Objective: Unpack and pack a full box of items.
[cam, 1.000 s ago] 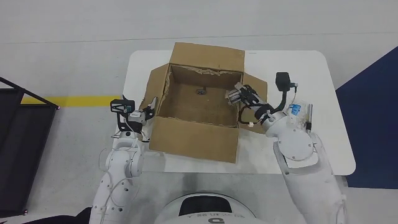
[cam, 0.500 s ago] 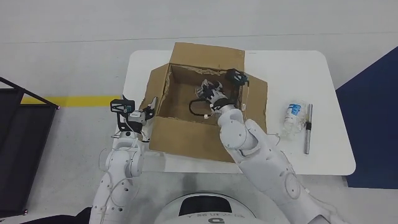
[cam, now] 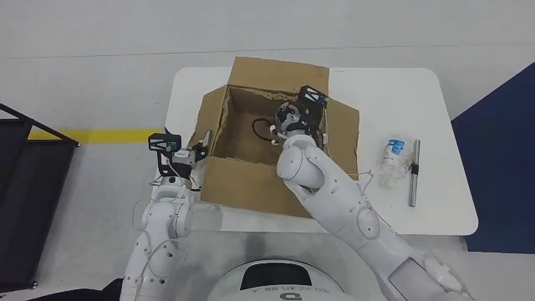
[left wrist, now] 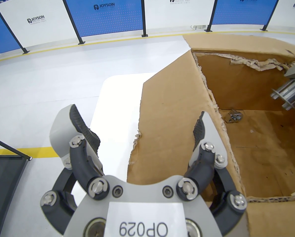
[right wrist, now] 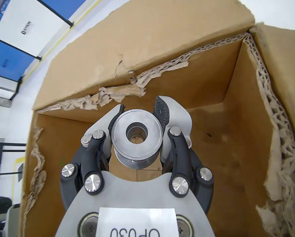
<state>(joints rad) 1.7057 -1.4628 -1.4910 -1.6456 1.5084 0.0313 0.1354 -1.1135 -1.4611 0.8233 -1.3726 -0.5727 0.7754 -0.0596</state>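
Observation:
An open cardboard box [cam: 280,73] stands on the white table [cam: 393,92]. My right gripper [cam: 285,122] is inside the box, near its back wall. In the right wrist view this gripper [right wrist: 139,109] is shut on a round metal spool [right wrist: 137,130] with a centre hole, held above the box floor. My left gripper [cam: 199,147] is outside the box, at its left flap. Its fingers [left wrist: 74,114] stand open on either side of the flap's edge [left wrist: 169,114], holding nothing. A small metal part [left wrist: 233,116] lies on the box floor by the back wall.
A clear plastic bottle [cam: 394,152] with a blue label and a dark rod [cam: 414,171] lie on the table right of the box. A black cable [cam: 261,127] loops inside the box. A black rack [cam: 25,184] stands on the floor at far left.
My right arm has swung left from the box's right flap into the box, uncovering the bottle and rod on the table. The left arm has kept still.

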